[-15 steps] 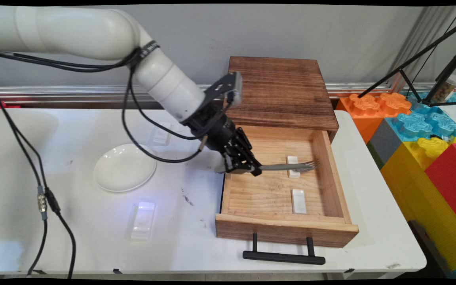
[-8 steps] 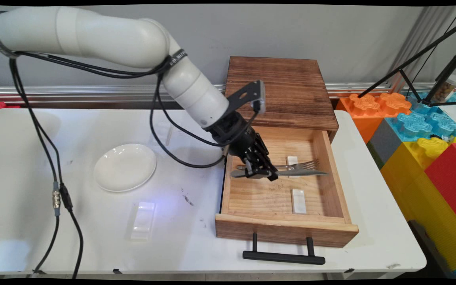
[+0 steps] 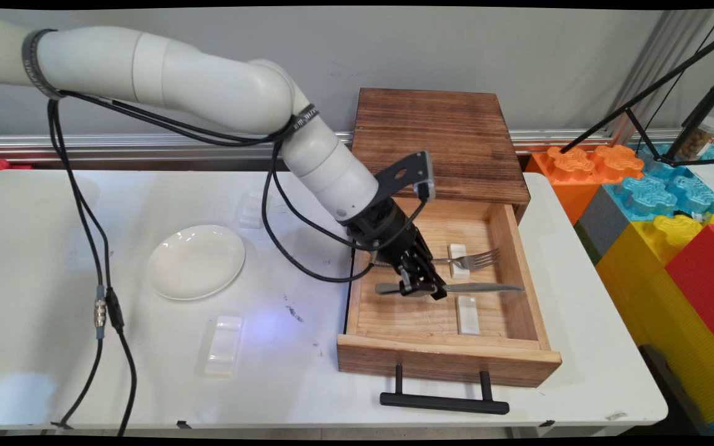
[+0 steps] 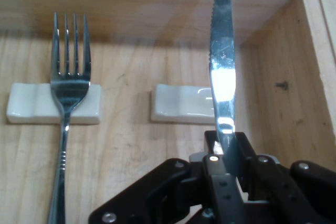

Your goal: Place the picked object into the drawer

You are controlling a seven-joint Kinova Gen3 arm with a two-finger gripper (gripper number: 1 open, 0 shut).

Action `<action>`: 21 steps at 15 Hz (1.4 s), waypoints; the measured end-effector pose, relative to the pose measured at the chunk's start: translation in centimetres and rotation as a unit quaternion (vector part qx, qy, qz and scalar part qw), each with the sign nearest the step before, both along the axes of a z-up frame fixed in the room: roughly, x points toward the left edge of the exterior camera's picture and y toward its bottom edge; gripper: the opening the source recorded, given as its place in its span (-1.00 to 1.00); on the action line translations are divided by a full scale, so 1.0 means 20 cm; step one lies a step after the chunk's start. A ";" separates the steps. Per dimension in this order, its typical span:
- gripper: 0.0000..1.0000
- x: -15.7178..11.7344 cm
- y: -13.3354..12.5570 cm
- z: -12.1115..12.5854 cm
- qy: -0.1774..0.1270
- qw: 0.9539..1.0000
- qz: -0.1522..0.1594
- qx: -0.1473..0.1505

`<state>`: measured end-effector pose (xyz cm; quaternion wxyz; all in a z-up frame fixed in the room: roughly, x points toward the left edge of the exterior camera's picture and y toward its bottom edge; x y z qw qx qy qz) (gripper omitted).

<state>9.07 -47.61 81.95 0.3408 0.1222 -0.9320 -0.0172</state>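
White table, open wooden drawer (image 3: 506, 248) right of centre: claw (image 3: 422, 286) clamped on a knife (image 3: 481, 287), blade pointing right above a white rest (image 3: 467, 314).

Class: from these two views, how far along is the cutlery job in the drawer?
Done: the fork lies on the far rest in the drawer. In hand: the gripper grips the knife above the drawer floor. Left: the near rest is bare.
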 end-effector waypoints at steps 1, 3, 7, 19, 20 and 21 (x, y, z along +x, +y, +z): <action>-1.00 -0.01 0.00 -0.02 -0.001 1.000 0.000 0.001; -1.00 -0.01 0.00 -0.05 -0.004 1.000 0.000 0.002; -1.00 -0.01 -0.01 -0.12 -0.010 1.000 0.002 0.003; -1.00 0.00 -0.01 -0.24 -0.019 1.000 0.010 0.004; -1.00 0.01 -0.01 -0.25 -0.019 1.000 0.010 0.005; -1.00 0.01 0.00 -0.25 -0.019 1.000 0.010 0.005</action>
